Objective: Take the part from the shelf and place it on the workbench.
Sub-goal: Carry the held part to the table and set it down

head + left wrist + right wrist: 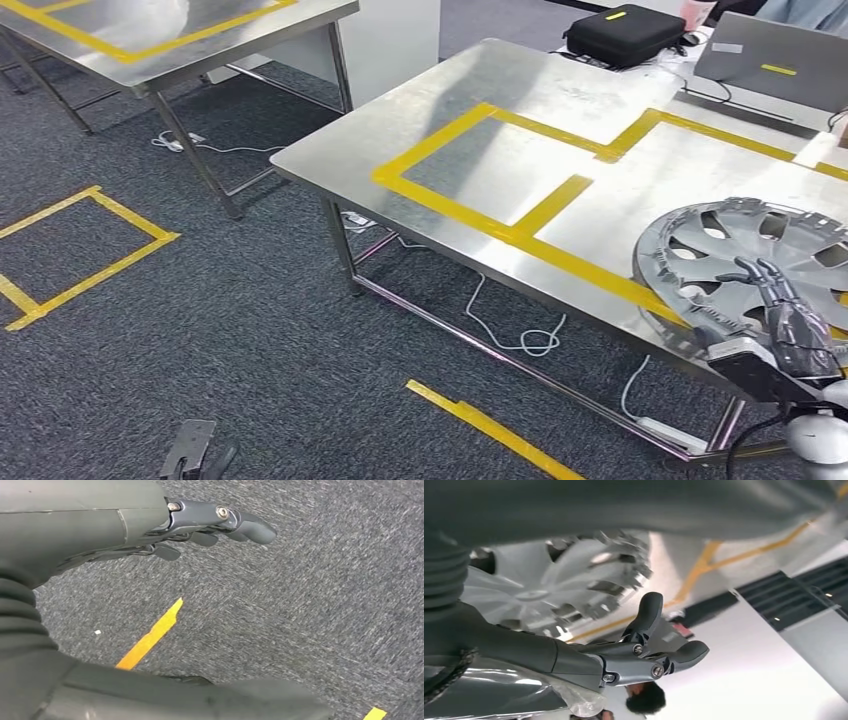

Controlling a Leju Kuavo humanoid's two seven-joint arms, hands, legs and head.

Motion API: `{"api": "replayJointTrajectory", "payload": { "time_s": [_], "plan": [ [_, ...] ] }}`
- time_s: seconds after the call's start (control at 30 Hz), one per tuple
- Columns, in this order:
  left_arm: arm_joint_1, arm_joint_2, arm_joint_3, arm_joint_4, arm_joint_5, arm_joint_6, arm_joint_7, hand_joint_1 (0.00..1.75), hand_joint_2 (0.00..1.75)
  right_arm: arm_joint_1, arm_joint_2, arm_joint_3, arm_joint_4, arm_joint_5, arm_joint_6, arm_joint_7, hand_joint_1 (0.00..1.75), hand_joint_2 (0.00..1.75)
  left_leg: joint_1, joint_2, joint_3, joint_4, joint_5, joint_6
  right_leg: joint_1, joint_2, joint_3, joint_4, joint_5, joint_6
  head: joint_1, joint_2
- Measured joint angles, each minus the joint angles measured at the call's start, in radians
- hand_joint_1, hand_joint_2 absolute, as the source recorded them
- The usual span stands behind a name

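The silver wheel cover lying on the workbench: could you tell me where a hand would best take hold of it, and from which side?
Probably at the rim on the wheel cover's near side, which sits by the workbench's front edge. It lies flat, so only the thin rim and spoke openings offer purchase. The right hand is already there, fingers over the face.

The part [745, 262], a wheel cover, was silver-grey with darker gaps between its spokes. The workbench [480, 160] under it was bare brushed steel, marked with yellow tape lines [545, 205] that formed rectangles. The carpet [230, 320] was dark grey with fine speckles and carried yellow tape too. The right hand [775, 310] had dark grey, almost black fingers; the left hand [210, 525] was dark grey as well. A black case [625, 33] had one small yellow label, and a grey laptop [770, 60] had another.
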Motion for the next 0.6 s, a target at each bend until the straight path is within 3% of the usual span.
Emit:
{"api": "replayJointTrajectory", "payload": {
  "time_s": [0.07, 0.17, 0.23, 0.33, 0.4, 0.43, 0.47, 0.53, 0.6],
  "plan": [
    [-0.001, -0.001, 0.002, 0.0, 0.005, 0.008, 0.0, 0.0, 0.0, 0.0, 0.0, -0.001, -0.062, -0.021, 0.0, -0.008, 0.0, 0.0, -0.004, 0.0, -0.006, 0.01, -0.005, -0.008, 0.001, 0.0, 0.055, -0.1, 0.027, -0.006, -0.001, 0.0],
    [0.0, -0.002, 0.01, 0.0, 0.02, 0.029, 0.0, 0.0, 0.0, 0.005, 0.001, -0.001, -0.181, -0.043, -0.015, -0.021, 0.0, 0.0, -0.007, 0.0, -0.013, 0.018, -0.006, -0.02, 0.002, 0.002, 0.066, -0.118, 0.026, -0.023, -0.003, 0.0],
    [0.0, -0.003, 0.015, 0.0, 0.029, 0.045, 0.0, 0.0, 0.0, 0.011, 0.004, -0.001, -0.251, -0.045, -0.031, -0.028, 0.0, 0.0, -0.004, 0.0, -0.022, 0.045, -0.029, -0.03, -0.001, 0.0, 0.069, -0.122, 0.029, -0.033, -0.005, 0.0],
    [0.001, -0.006, 0.026, 0.0, 0.038, 0.065, 0.0, 0.0, 0.0, 0.024, 0.016, 0.002, -0.338, -0.045, -0.059, -0.042, 0.0, 0.0, 0.003, 0.0, -0.087, 0.208, -0.12, -0.047, -0.002, -0.003, 0.072, -0.123, 0.031, -0.041, -0.009, 0.0],
    [0.004, -0.008, 0.031, 0.0, 0.043, 0.075, 0.0, 0.0, 0.0, 0.04, 0.025, 0.003, -0.385, -0.045, -0.078, -0.05, 0.0, 0.0, 0.008, 0.0, -0.12, 0.291, -0.145, -0.051, -0.002, -0.004, 0.072, -0.122, 0.031, -0.042, -0.009, 0.0],
    [0.005, -0.008, 0.033, 0.0, 0.045, 0.078, 0.0, 0.0, 0.0, 0.047, 0.028, 0.004, -0.404, -0.044, -0.084, -0.053, 0.0, 0.0, 0.01, 0.0, -0.111, 0.28, -0.129, -0.052, -0.002, -0.004, 0.072, -0.122, 0.031, -0.042, -0.009, 0.0],
    [0.005, -0.008, 0.035, 0.0, 0.047, 0.08, 0.0, 0.0, 0.0, 0.053, 0.031, 0.005, -0.421, -0.044, -0.089, -0.053, 0.0, 0.0, 0.012, 0.0, -0.087, 0.234, -0.099, -0.051, -0.003, -0.003, 0.073, -0.122, 0.031, -0.042, -0.009, 0.0],
    [0.004, -0.008, 0.038, 0.0, 0.048, 0.081, 0.0, 0.0, 0.0, 0.059, 0.033, 0.006, -0.449, -0.044, -0.096, -0.054, 0.0, 0.0, 0.013, 0.0, -0.022, 0.104, -0.04, -0.049, -0.002, -0.002, 0.073, -0.12, 0.031, -0.037, -0.01, 0.0],
    [0.002, -0.009, 0.039, 0.0, 0.048, 0.083, 0.0, 0.0, 0.0, 0.063, 0.035, 0.006, -0.469, -0.044, -0.105, -0.055, 0.0, 0.0, 0.012, -0.002, 0.008, 0.034, -0.022, -0.044, 0.001, 0.0, 0.067, -0.118, 0.034, -0.027, -0.009, 0.0]
  ]
}}
